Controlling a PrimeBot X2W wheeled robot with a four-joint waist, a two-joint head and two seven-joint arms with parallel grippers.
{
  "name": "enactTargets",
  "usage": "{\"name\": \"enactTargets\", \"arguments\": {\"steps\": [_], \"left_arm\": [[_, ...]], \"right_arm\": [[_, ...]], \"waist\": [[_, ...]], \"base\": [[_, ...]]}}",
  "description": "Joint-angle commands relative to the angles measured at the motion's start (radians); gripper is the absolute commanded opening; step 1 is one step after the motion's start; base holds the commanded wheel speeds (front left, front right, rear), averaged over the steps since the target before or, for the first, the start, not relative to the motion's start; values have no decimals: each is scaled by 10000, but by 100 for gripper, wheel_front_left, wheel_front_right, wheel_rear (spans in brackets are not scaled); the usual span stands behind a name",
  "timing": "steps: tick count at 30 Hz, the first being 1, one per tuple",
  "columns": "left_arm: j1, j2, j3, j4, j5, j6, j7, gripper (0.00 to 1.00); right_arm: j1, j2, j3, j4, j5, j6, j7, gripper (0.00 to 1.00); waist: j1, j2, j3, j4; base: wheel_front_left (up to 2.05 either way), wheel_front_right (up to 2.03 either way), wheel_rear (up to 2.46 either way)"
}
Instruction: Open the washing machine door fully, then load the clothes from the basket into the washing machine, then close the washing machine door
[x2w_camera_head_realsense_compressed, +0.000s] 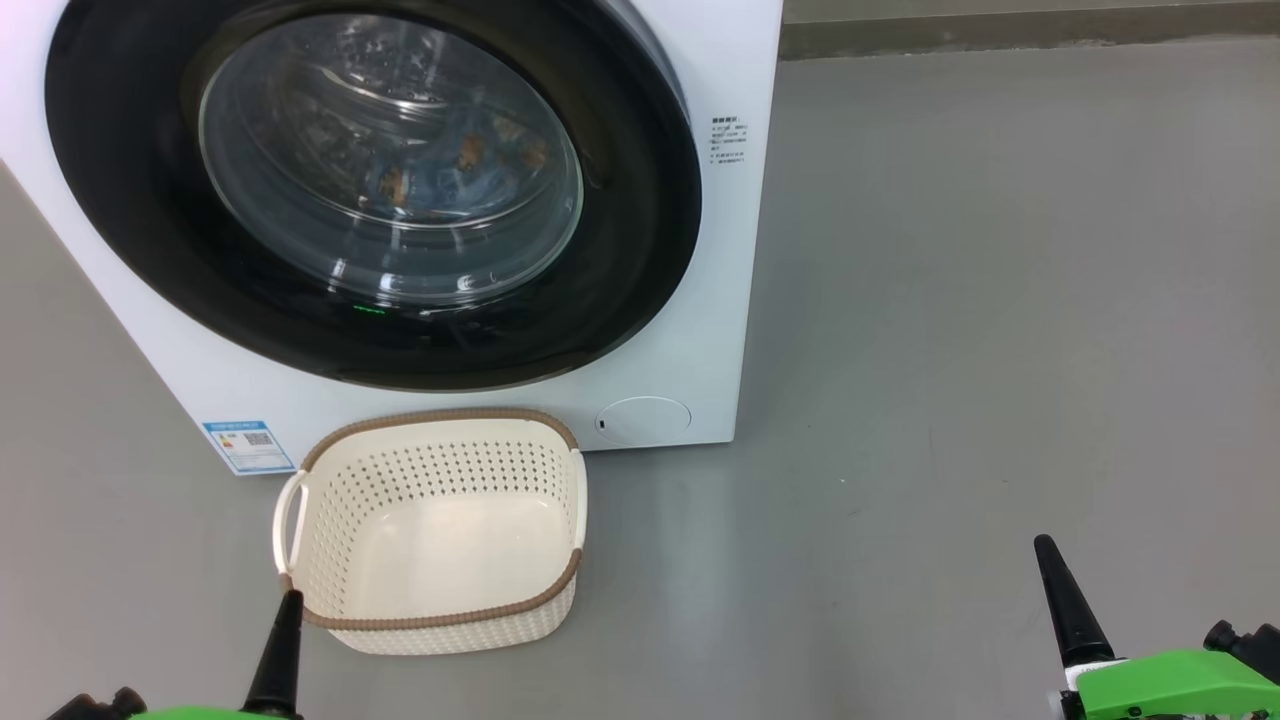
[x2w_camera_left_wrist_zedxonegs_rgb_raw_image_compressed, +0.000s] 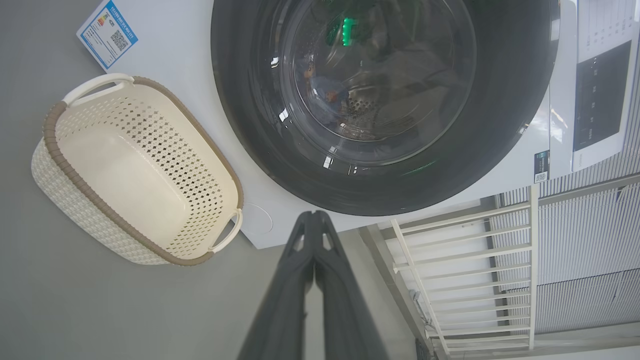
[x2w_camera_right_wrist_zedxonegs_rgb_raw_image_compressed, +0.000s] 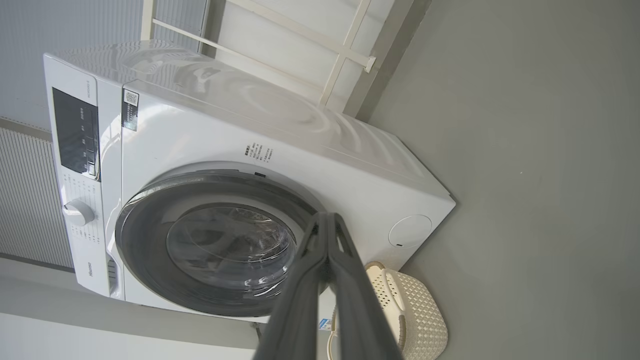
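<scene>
Grey floor (x2w_camera_head_realsense_compressed: 1000, 300) runs under everything, and the washing machine (x2w_camera_head_realsense_compressed: 720, 300) stands on it at the upper left of the head view, white and boxy. The washing machine door (x2w_camera_head_realsense_compressed: 640, 250) sits shut against its front, a glossy black ring around a bulging glass window (x2w_camera_head_realsense_compressed: 390, 170). Through that glass the clothes (x2w_camera_head_realsense_compressed: 470, 160) show inside the drum as light blue fabric with orange-brown prints. The basket (x2w_camera_head_realsense_compressed: 450, 640) rests on the floor just in front of the machine's lower edge, its bare cream bottom facing up, with a blue label (x2w_camera_head_realsense_compressed: 248, 446) to its left and a round cover (x2w_camera_head_realsense_compressed: 643, 420) to its right on the machine's front. The left tool (x2w_camera_head_realsense_compressed: 290, 600) is at the lower left with its dark fingers pressed together, gripping nothing; its tip lines up with the basket's near left corner, and contact cannot be told. The right tool (x2w_camera_head_realsense_compressed: 1045, 545) is at the lower right over bare floor, well apart from the basket, fingers likewise closed on nothing.
</scene>
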Motion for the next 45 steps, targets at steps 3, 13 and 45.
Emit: {"name": "enactTargets", "arguments": {"steps": [3,13,45], "left_arm": [[-535,207,324,-126,-476,-23,102,0],[-737,209,420,45,-1645,-24,401,0],[-1102,171,650,353,-3684,-27,983,0]], "right_arm": [[-511,-99,109,-196,525,-42,119,0],[-634,-104,61,-127,1687,-47,415,0],[-853,-112,-22,-4,3765,-55,941,0]], "waist": [[0,0,3,-11],[0,0,11,-49],[0,0,25,-116]], "base": [[0,0,0],[0,0,0],[0,0,0]]}}
